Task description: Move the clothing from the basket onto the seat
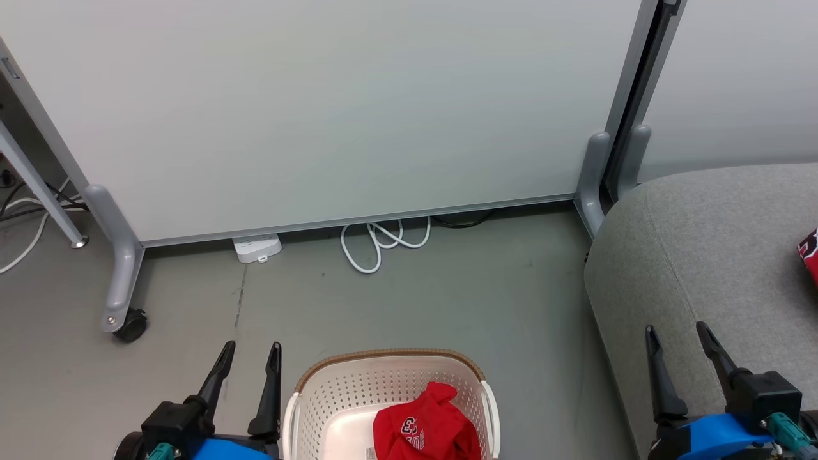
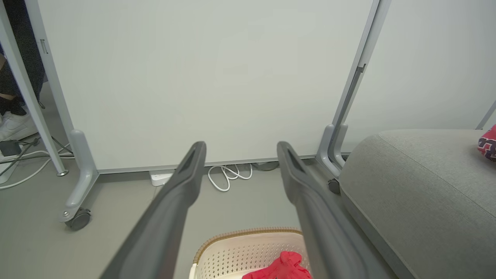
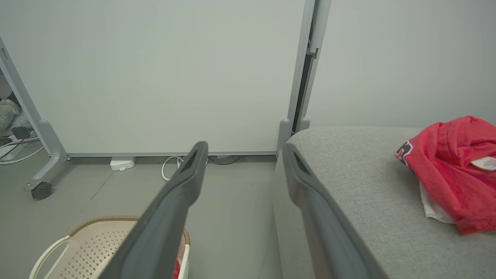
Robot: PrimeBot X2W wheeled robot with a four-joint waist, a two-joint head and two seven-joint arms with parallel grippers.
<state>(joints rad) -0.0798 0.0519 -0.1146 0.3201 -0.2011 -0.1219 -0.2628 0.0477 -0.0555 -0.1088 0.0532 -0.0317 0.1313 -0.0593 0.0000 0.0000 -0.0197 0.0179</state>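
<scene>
Clothing: one red jersey (image 1: 425, 431) lies bunched in the basket (image 1: 358, 390), toward its right side; another jersey (image 3: 457, 166) lies on the seat (image 1: 716, 255), toward its right.
Basket: on the floor (image 1: 415, 300), just left of the seat, between the two grippers in the head view.
Left gripper (image 1: 251, 348): jaws spread, empty, just left of the basket.
Right gripper (image 1: 675, 329): jaws spread, empty, over the seat's near-left part.
Progress: judged partway, with one jersey left to lift.
Risk, grasp: the jersey sits crumpled low in the basket. Fingers closing too high may pinch a single fold that slips free; going too deep may scrape the perforated wall.
Risk, basket: it looks light, so a sideways knock from a finger could shove or tip it.
Risk, carry: trailing cloth may catch the basket's edge and drag it along.
Risk, release: let go near the seat's rounded edge, the jersey could slide to the floor.
</scene>
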